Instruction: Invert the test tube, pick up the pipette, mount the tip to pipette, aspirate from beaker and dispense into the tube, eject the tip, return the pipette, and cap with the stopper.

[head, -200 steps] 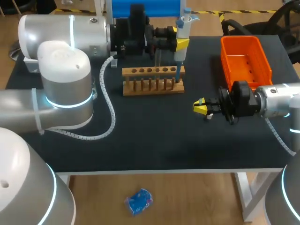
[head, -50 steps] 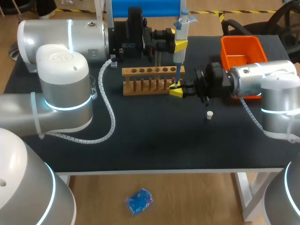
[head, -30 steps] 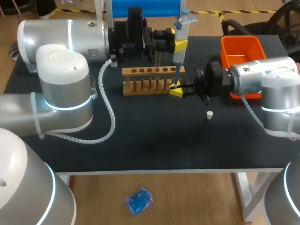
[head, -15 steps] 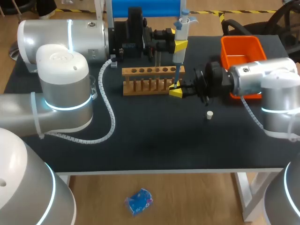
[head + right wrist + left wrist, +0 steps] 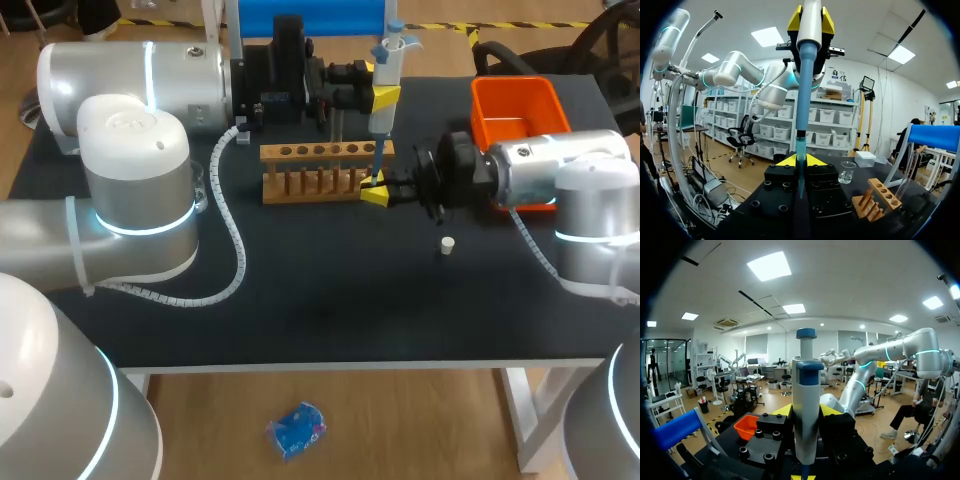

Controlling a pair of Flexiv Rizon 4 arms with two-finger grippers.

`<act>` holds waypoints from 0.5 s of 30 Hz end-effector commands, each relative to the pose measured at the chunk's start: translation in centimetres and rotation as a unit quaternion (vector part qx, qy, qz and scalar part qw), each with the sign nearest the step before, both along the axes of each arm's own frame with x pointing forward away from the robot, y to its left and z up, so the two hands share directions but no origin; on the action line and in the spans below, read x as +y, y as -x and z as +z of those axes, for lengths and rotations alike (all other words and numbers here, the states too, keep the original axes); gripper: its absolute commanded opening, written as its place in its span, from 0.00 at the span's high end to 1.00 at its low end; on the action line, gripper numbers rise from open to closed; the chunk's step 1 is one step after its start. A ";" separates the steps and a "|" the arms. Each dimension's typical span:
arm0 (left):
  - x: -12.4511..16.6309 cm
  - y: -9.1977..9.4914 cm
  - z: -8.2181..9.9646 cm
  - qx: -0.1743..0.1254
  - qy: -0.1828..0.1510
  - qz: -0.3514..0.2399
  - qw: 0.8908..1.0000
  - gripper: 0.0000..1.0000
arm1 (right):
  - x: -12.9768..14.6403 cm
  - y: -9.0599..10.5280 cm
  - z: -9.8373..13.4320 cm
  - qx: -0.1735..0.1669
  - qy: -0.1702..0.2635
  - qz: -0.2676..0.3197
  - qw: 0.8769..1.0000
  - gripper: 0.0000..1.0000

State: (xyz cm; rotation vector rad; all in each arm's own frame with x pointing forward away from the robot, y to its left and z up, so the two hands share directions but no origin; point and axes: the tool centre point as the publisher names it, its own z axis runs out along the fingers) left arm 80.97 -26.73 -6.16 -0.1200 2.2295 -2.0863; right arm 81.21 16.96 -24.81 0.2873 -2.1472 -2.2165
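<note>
My left gripper (image 5: 385, 96) is shut on the upright blue and white pipette (image 5: 387, 70) behind the wooden rack (image 5: 325, 168). In the left wrist view the pipette (image 5: 805, 415) stands between the yellow fingers (image 5: 829, 410). Its shaft runs down to the rack's right end. There my right gripper (image 5: 375, 192), coming in from the right, is shut on the pale blue pipette tip (image 5: 800, 150). In the right wrist view the shaft (image 5: 805, 85) enters that tip between my fingers (image 5: 785, 161). The small white stopper (image 5: 447, 244) lies on the mat in front of the right wrist. The glass beaker (image 5: 846, 172) stands beyond the rack (image 5: 875, 199).
An orange bin (image 5: 520, 102) sits at the back right, just behind my right forearm. The left arm's body covers the left part of the table. The black mat (image 5: 330, 290) stretches from the rack to the front edge.
</note>
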 end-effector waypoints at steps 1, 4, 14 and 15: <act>0.0 0.0 -0.1 0.000 0.002 0.000 1.000 1.00 | 0.1 -0.2 0.2 -0.002 -0.003 0.002 1.000 1.00; 0.0 0.0 -0.1 0.000 0.002 0.000 1.000 1.00 | 0.1 -0.3 0.4 -0.003 -0.004 0.002 1.000 1.00; 0.0 0.0 -0.1 0.000 0.002 0.000 1.000 1.00 | 0.0 -0.3 0.6 0.003 -0.007 0.002 1.000 1.00; 0.0 0.0 -0.1 0.000 0.002 0.000 1.000 1.00 | 0.0 -0.3 0.6 0.006 -0.006 0.002 1.000 1.00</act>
